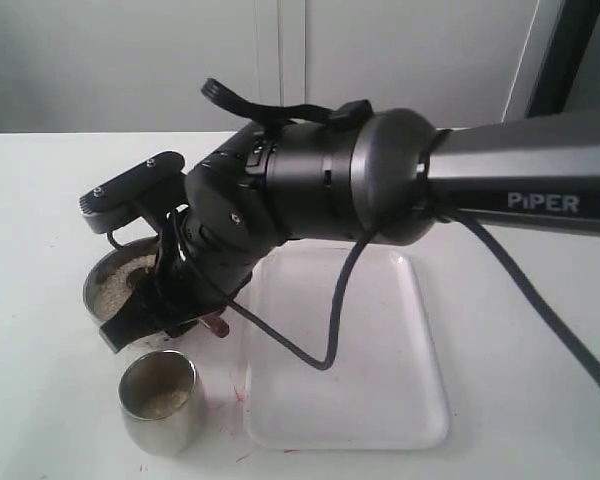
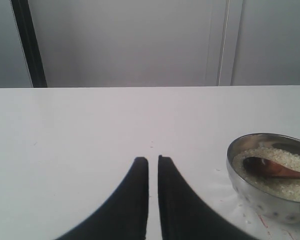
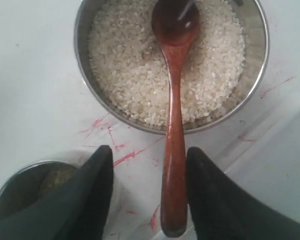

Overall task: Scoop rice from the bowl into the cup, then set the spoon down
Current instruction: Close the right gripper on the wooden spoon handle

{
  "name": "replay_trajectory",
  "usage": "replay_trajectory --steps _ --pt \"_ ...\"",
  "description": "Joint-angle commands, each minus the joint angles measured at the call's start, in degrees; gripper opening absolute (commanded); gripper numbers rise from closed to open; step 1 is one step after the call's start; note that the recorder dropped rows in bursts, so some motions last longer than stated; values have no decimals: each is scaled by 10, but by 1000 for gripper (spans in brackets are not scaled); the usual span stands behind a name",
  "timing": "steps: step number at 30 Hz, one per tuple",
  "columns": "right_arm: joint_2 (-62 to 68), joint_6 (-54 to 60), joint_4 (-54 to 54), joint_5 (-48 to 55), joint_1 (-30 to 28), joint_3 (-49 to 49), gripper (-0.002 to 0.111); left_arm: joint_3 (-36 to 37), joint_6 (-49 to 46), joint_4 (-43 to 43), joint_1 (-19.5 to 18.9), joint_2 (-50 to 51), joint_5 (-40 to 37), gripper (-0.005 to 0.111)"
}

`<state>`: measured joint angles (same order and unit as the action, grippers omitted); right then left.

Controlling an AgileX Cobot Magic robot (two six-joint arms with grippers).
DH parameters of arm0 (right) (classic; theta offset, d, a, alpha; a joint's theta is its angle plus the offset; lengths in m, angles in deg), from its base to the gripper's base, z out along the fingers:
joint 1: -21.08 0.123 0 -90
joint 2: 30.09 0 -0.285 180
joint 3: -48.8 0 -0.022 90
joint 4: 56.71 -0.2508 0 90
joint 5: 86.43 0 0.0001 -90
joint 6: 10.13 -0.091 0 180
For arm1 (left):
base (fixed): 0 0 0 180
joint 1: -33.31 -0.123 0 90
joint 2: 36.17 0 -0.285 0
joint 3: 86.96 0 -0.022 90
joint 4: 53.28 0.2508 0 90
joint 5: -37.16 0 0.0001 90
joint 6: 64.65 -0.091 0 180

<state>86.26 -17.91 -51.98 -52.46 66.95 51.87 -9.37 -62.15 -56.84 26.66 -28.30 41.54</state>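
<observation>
Polished steel shows in two vessels on the white table [image 1: 40, 200]: the wide bowl [image 1: 90, 298] at the left of the exterior view, and the narrower cup [image 1: 158, 425] just beside it, nearer the camera. The bowl is well filled with rice [image 3: 130, 75], and a thin layer of pale grains is also seen at the bottom of the cup. The dark wooden spoon [image 3: 174, 125] is laid with its oval head in the rice and its handle leaned over the bowl's rim. The end of the handle is carried out past the rim toward the edge of a clear plastic tray [image 1: 380, 400], which is set on the table just to the right of the bowl and cup. Red smudges are scattered on the table between the vessels.

The right arm is extended across from the right of the exterior view, with its wrist above the bowl. The right fingers [image 3: 90, 200] are spread apart, one on either side of the spoon's handle. A clear strip of table is seen between one finger and the wood. The other finger lies just beside the handle, and whether it touches cannot be told. The handle is not clamped.

The left fingers [image 2: 130, 200] are drawn almost together, with only a thin slit between them, and nothing is held. Bare table is seen beneath them, and the bowl is set apart from them, off to one side.
</observation>
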Motion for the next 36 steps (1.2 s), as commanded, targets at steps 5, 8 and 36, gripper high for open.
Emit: replay_trajectory --steps 5,8,36 --pt "14 1 3 45 -13 5 45 -4 3 -3 3 -1 3 14" --pt "14 1 3 40 -13 5 45 -4 3 -3 3 -1 3 14" --pt "37 1 1 3 -13 5 38 -4 3 -3 3 -1 3 14"
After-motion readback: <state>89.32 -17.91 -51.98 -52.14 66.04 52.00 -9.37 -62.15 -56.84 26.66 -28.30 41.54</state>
